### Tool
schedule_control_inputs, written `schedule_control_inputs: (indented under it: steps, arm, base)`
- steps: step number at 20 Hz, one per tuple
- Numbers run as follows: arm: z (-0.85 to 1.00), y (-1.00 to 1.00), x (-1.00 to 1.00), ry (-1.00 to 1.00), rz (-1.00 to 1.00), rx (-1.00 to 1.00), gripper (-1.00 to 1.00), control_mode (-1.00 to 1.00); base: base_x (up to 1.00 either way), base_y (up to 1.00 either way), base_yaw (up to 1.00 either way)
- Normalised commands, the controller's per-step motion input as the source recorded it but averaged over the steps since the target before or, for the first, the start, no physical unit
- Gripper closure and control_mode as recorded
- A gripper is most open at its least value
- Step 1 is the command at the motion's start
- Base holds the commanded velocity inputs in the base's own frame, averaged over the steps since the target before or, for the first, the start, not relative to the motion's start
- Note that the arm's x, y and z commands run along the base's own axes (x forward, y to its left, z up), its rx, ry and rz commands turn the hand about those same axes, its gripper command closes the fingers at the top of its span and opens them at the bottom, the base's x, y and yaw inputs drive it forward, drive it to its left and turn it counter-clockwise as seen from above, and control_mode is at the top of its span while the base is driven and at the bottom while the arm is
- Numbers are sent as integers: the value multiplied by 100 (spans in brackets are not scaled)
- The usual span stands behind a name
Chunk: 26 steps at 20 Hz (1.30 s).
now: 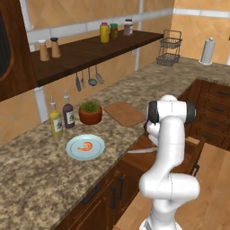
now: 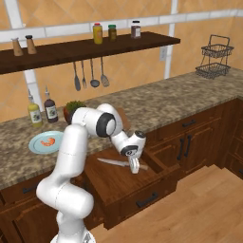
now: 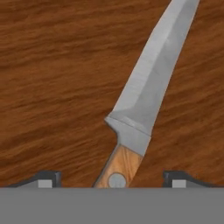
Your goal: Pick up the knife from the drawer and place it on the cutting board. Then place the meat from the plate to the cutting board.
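Wooden handle of the knife lies between the wide-open fingers, nothing gripped yet, ready for closing

The knife lies in the open drawer, the meat on the plate left of the cutting board.

I see bare drawer floor around the knife mid-frame; only the front wall hems my hand
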Motion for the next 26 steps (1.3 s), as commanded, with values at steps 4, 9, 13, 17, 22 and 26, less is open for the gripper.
schedule_control_inputs:
  steps: [4, 9, 13, 17, 22, 26]
  arm:
    - [-55, -73, -91, 9, 0, 0, 100, -100]
    - [-42, -77, -69, 12, 0, 0, 100, -100]
    - [-19, -36, -25, 13, 3, 0, 100, -100]
    - [13, -33, -46, 0, 6, 0, 100, -100]
    - [82, -33, -41, 0, 1, 3, 100, -100]
    - [98, -23, 0, 0, -3, 2, 100, -100]
  base:
    - [0, 0, 0]
    - [0, 0, 0]
    - [0, 0, 0]
    - [0, 0, 0]
    - [0, 0, 0]
    - [0, 0, 0]
